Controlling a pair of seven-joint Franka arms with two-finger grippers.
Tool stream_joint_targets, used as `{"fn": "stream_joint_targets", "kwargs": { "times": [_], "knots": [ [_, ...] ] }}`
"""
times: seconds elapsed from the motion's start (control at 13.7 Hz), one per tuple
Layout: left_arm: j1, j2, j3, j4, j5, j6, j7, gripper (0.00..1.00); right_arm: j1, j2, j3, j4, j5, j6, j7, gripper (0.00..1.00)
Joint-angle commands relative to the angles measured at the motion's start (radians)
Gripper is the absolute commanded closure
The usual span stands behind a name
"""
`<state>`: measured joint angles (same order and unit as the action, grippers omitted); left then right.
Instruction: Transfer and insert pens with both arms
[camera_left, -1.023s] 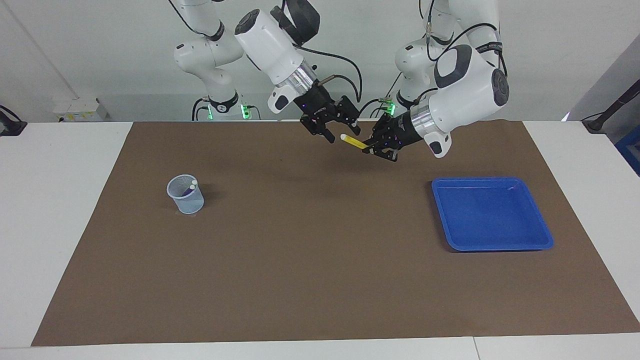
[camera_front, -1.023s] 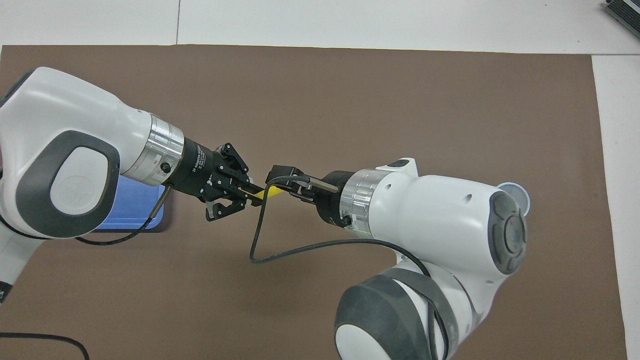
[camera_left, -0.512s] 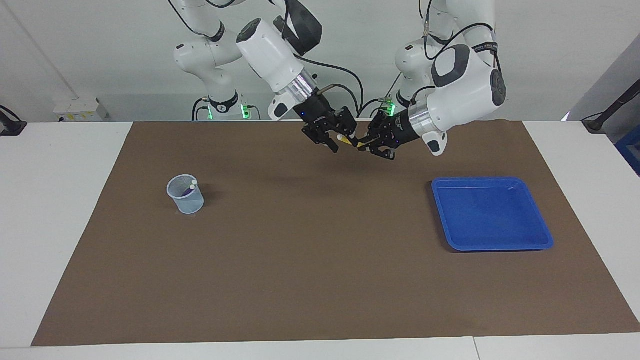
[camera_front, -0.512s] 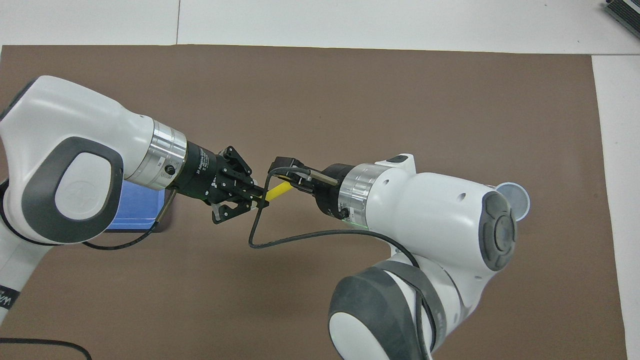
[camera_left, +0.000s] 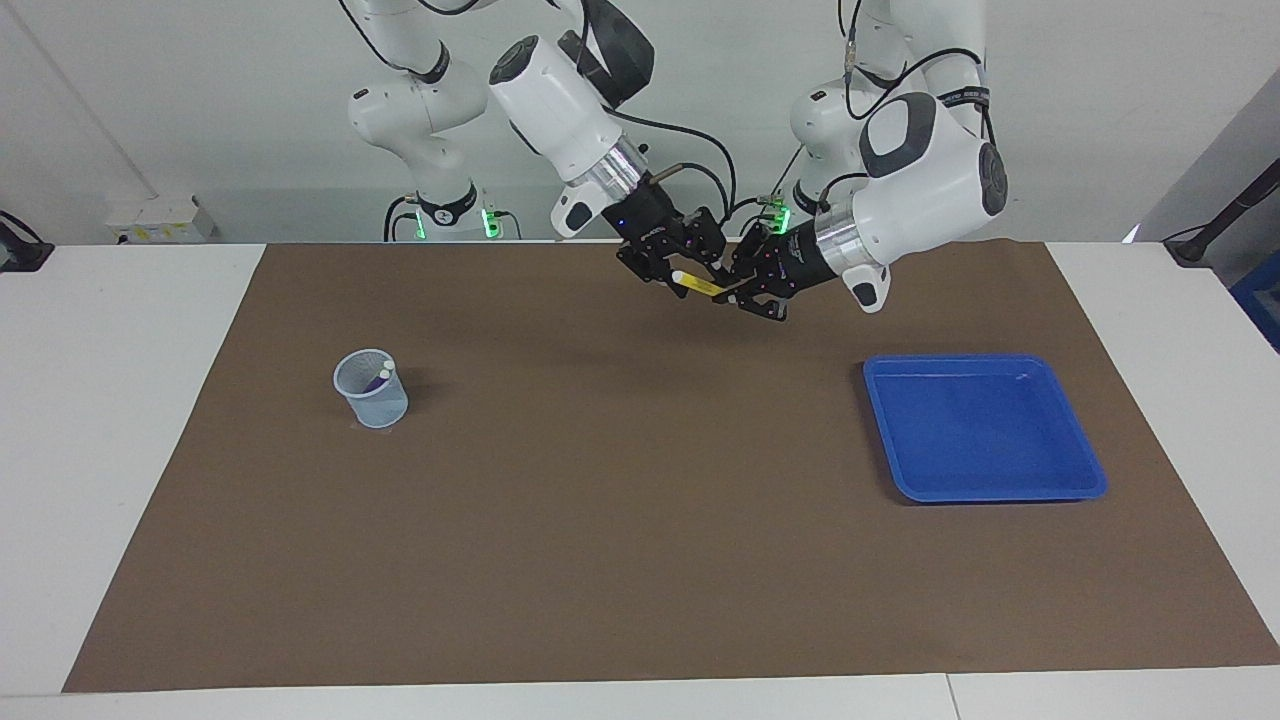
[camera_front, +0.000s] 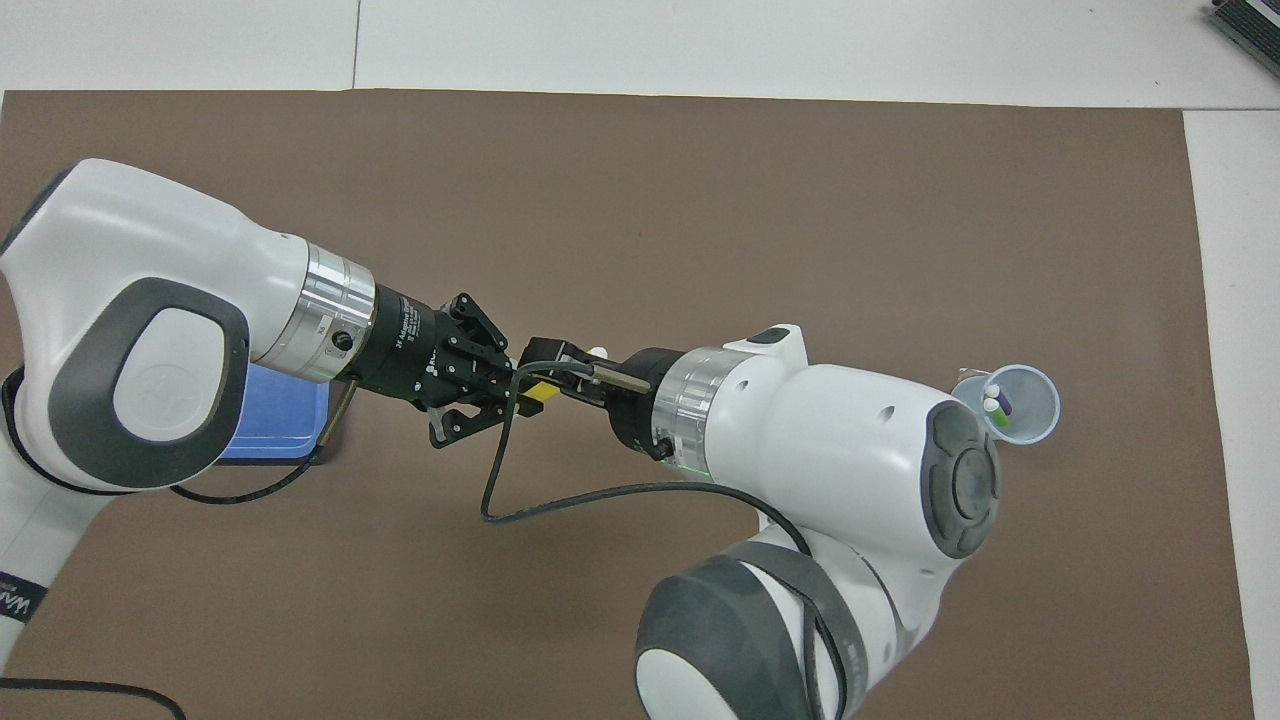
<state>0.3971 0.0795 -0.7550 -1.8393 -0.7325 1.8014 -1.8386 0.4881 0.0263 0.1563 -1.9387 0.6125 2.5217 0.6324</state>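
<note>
- The left gripper is clamped on the yellow pen, up in the air over the brown mat.
- The right gripper, at the pen's 9 o'clock, straddles its whitish end; how tight its grip is, I cannot tell.
- The cup at the right arm's end holds two pens.
- The blue tray lies at the pen's 4 o'clock.

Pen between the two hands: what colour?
Yellow, with a whitish end; the pen shows best in the facing view, between the left hand and right hand.

No legible text anywhere but on the left arm and its gripper
</note>
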Motion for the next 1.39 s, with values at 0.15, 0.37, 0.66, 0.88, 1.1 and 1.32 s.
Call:
{"fn": "stream_joint_targets", "kwargs": {
  "times": [0.15, 0.37, 0.66, 0.88, 1.1, 1.32],
  "knots": [
    [-0.001, -0.046, 0.013, -0.037, -0.03, 0.016, -0.005, 1.0, -0.006, -0.017, 0.0, -0.022, 0.016, 0.011, -0.036, 0.47],
    [-0.003, -0.046, 0.011, -0.037, -0.036, 0.016, -0.007, 1.0, -0.01, -0.02, 0.002, -0.032, 0.016, 0.008, -0.046, 0.84],
    [-0.006, -0.047, 0.011, -0.037, -0.036, 0.016, -0.007, 1.0, -0.029, -0.026, 0.0, -0.043, 0.016, 0.002, -0.068, 1.0],
    [-0.007, -0.05, 0.013, -0.037, -0.034, 0.019, -0.001, 0.41, -0.034, -0.026, 0.0, -0.043, 0.016, -0.011, -0.069, 1.0],
    [-0.006, -0.067, 0.013, -0.047, -0.034, 0.024, 0.004, 0.0, -0.036, -0.028, -0.001, -0.052, 0.016, -0.014, -0.075, 1.0],
    [-0.006, -0.076, 0.014, -0.06, -0.033, 0.029, 0.03, 0.0, -0.097, -0.04, -0.007, -0.066, -0.003, -0.091, -0.251, 1.0]
  ]
}}
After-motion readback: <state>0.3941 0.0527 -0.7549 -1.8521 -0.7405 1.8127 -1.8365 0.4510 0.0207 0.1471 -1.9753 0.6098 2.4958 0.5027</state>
